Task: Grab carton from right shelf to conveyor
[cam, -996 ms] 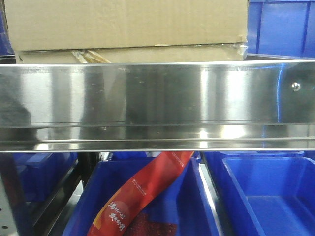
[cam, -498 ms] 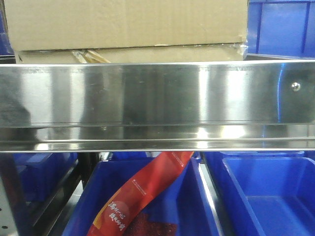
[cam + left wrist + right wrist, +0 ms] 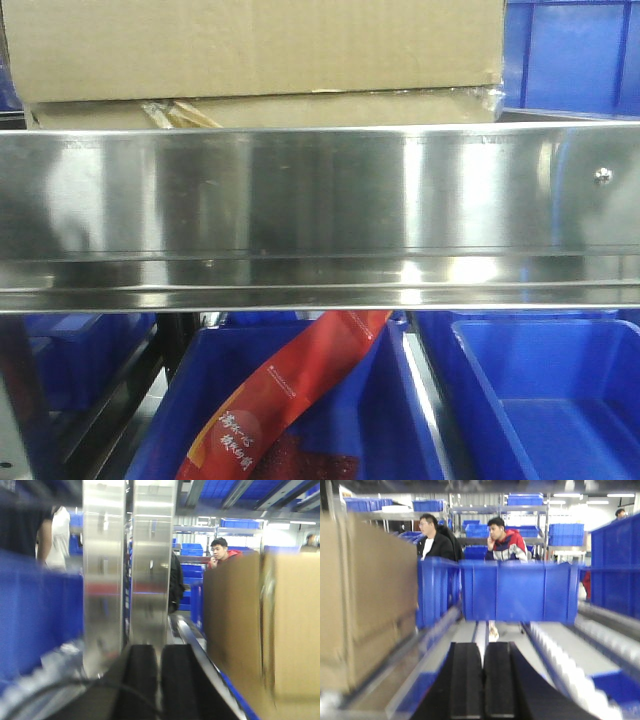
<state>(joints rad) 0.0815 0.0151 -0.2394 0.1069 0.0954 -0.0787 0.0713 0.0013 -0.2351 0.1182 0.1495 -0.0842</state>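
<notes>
- The carton [image 3: 260, 45] runs off my front view at 12 o'clock, and its lower edge is hidden behind the right shelf [image 3: 320, 200] rail.
- The red packet [image 3: 290, 390] loses its top behind that rail and is cut off at 6 o'clock.
- Both wrist views smear the carton, so I can't make out its surface.

Front view sits close to the right shelf [image 3: 320, 190], level with its rail and facing it square. The carton [image 3: 260, 45] is cropped at the top and blue bins [image 3: 540, 400] show below. Left wrist view looks out along the left gripper [image 3: 160, 651], carton close on its right. Right wrist view looks along the right gripper [image 3: 483, 647], carton on its left. Both wrist views share the man in red [image 3: 502, 537] far behind.
</notes>
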